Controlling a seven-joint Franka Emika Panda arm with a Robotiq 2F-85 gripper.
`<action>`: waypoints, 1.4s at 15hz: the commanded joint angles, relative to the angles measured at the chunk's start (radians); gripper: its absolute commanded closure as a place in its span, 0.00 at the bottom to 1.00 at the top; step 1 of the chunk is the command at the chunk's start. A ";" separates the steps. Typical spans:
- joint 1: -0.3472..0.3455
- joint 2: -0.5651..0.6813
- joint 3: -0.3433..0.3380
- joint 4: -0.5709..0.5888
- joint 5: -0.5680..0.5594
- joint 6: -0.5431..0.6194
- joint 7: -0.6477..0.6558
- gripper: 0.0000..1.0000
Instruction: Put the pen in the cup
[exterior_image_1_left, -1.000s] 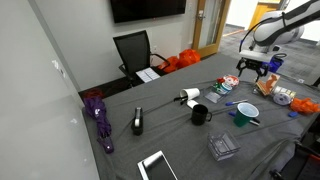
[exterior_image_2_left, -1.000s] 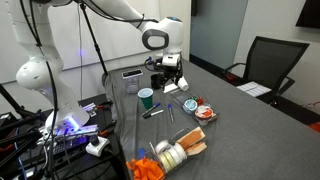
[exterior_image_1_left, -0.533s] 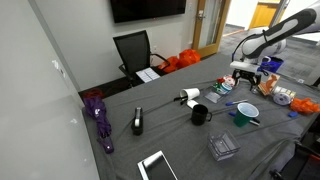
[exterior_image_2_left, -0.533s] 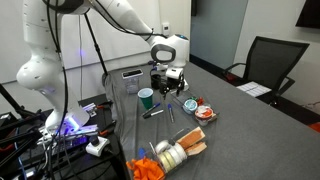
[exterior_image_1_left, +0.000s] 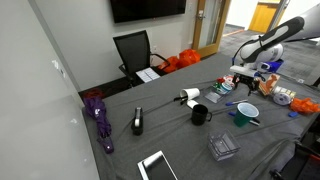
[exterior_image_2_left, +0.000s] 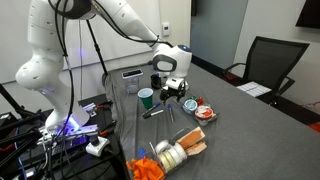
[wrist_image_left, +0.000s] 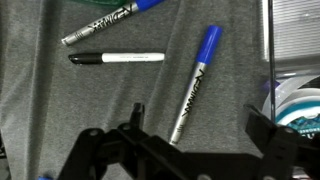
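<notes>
pen (wrist_image_left: 195, 85) lies flat on the grey table (wrist_image_left: 40, 100) near the cup (exterior_image_2_left: 146, 96), just below the end effector (wrist_image_left: 198, 120), whose jaws stand wide apart and empty. best to square them across the shaft, centre mid-length, then lower before closing.

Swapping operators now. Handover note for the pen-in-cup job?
Hand: open and empty, low over the table.
Pen: blue-capped. It lies flat and ungripped, with its lower end between the jaws in the wrist view. Two other markers lie beside it.
Cup: teal and upright, on the table close beside the hand in an exterior view.
Done: hand lined up over the pen.
Left: lower, close on the pen, lift, carry it to the cup, release.
</notes>
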 joint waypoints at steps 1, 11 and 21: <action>-0.048 0.042 0.028 0.006 0.095 0.059 -0.103 0.00; -0.039 0.069 0.014 0.004 0.171 0.080 -0.193 0.00; -0.108 0.074 0.079 -0.011 0.405 0.090 -0.308 0.00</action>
